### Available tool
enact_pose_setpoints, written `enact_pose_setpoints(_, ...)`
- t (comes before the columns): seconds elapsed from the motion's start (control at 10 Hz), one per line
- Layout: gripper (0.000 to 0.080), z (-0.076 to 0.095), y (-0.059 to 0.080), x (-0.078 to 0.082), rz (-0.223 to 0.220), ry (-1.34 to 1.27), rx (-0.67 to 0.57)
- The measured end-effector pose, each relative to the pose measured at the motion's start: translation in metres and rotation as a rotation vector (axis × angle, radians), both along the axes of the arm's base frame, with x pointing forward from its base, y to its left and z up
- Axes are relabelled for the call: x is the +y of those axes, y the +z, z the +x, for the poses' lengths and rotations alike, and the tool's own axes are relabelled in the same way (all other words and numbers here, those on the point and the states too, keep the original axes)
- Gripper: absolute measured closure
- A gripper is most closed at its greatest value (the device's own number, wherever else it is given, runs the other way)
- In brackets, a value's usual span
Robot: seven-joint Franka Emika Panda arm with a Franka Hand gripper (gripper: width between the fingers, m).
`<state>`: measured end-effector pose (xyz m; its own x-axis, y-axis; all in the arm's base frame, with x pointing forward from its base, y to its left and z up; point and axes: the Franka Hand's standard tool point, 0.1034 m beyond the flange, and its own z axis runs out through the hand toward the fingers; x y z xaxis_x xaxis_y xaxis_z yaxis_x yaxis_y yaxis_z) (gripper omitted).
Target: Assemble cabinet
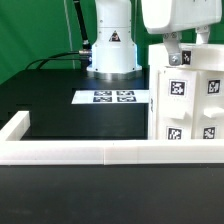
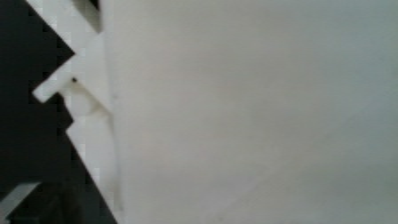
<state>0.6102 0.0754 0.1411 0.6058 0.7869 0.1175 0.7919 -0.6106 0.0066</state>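
Note:
The cabinet's large white body (image 1: 190, 100) stands upright at the exterior view's right, with several black-and-white markers on its faces. My gripper (image 1: 178, 55) is right at the body's top edge, its fingers (image 1: 172, 50) touching or nearly touching it. I cannot tell from here whether the jaws are closed on the body. In the wrist view a plain white panel surface (image 2: 249, 110) fills nearly the whole picture, with white panel edges (image 2: 80, 95) beside it and the black table (image 2: 27, 120) beyond. One of my fingertips shows there at the lower left corner.
The marker board (image 1: 115, 97) lies flat on the black table (image 1: 60, 105) in front of the robot base (image 1: 110, 50). A long low white border rail (image 1: 100, 152) runs along the front, with a side piece (image 1: 15, 126) at the exterior view's left.

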Motion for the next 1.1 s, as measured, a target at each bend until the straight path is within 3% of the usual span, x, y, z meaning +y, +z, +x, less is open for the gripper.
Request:
enact_pose_setpoints(0.2,0.0002,-0.0007,-0.0002,0.0018,0.003,-0.042,0.005)
enact_pose_setpoints(0.4,0.0264,-0.0005,0.0004,0.0029,0.005,-0.056,0.005)
enact_pose_setpoints(0.7,0.0259,-0.0004,0.0003,0.0023,0.008,-0.096,0.009)
enact_pose_setpoints(1.1,0.0259,0.0000,0.0006,0.0022,0.032,-0.377,0.032)
